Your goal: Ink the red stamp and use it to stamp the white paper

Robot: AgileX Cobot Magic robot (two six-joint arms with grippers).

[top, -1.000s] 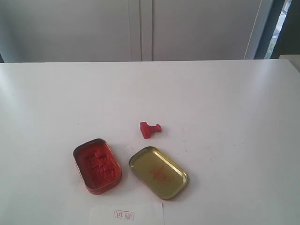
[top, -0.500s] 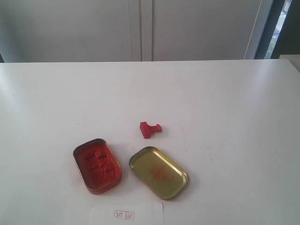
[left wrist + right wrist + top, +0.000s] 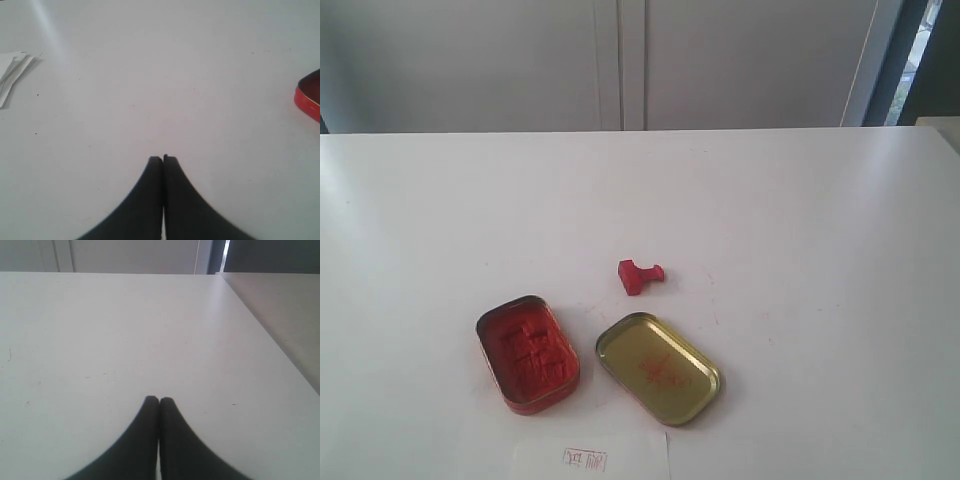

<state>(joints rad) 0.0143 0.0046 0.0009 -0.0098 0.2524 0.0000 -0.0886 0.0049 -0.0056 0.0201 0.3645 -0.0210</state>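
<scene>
Exterior view: small red plastic stamp (image 3: pixel 640 275) lies tipped on its side near the middle of the white worktop (image 3: pixel 800 200), square base to the left, stubby handle pointing toward the right edge. Toward the near edge sit the open red rounded-rectangle ink tin (image 3: pixel 527 352), left of centre, and just beside it the gold metal lid (image 3: pixel 658 367), inside up. The white paper slip (image 3: pixel 590 458) lies at the near edge itself, partly cut off by the frame, and carries a small red print.

Neither arm shows in this view. Wrist views: left gripper (image 3: pixel 163 159) has its fingers pressed together with nothing between them, above bare worktop, with a corner of the tin at the side. The right gripper (image 3: pixel 159 400) is likewise closed and empty, looking toward the far right corner.

Judgement: no step is in hand (a print is already on the slip). If another cycle is wanted, one gripper must open, descend on the handle, right the stamp face-down, then press it into the pad.
</scene>
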